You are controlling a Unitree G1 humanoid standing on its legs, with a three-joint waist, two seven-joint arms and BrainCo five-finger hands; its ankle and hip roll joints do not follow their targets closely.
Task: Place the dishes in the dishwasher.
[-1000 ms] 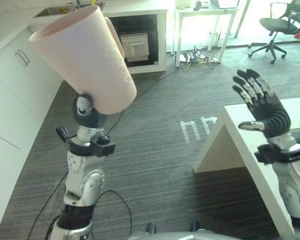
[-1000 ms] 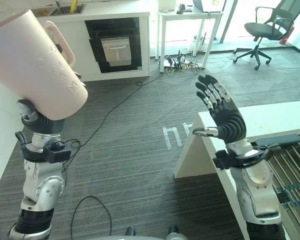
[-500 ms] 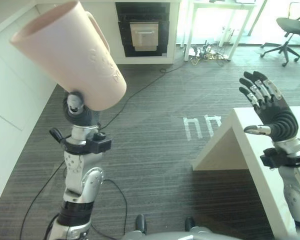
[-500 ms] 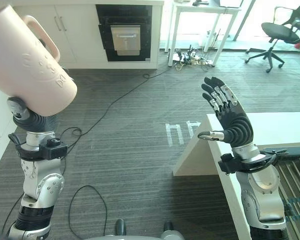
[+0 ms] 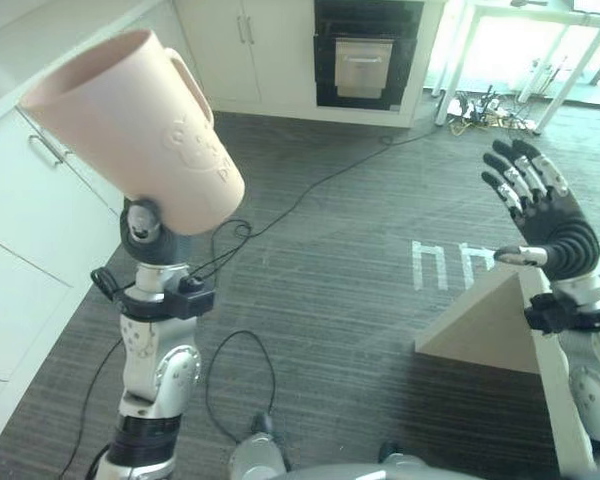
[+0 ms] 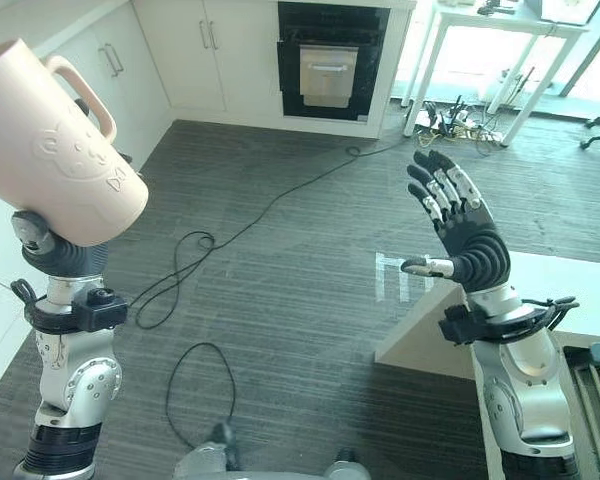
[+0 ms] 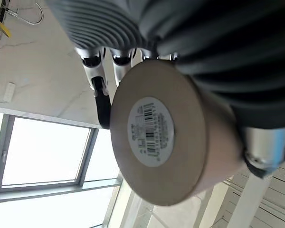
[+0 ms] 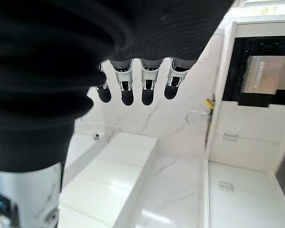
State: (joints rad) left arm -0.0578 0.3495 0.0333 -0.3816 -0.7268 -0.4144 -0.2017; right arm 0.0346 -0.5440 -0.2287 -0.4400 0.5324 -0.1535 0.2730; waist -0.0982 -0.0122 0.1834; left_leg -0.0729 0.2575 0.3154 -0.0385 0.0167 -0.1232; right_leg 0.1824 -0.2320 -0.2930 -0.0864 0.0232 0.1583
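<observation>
A tall pale pink cup (image 5: 140, 130) with a handle and an embossed figure is held high at the left, tilted with its mouth up and to the left. My left hand (image 7: 97, 71) is shut on it near the base; the left wrist view shows the cup's round bottom (image 7: 152, 133) with a barcode sticker, fingers on one side and thumb on the other. My right hand (image 5: 540, 215) is raised at the right, open, fingers straight and spread, holding nothing. The right wrist view shows its fingers (image 8: 149, 80) straight.
White cabinets (image 5: 40, 200) run along the left wall. A built-in oven (image 5: 365, 55) sits at the back. A white slab (image 5: 480, 330) juts in at the lower right under my right arm. A white desk (image 5: 520, 15) stands at the back right. Striped grey carpet lies between.
The camera has swung left, so the oven and floor have shifted right in the picture. The cup stays held up in my left hand; my right hand stays raised and open.
</observation>
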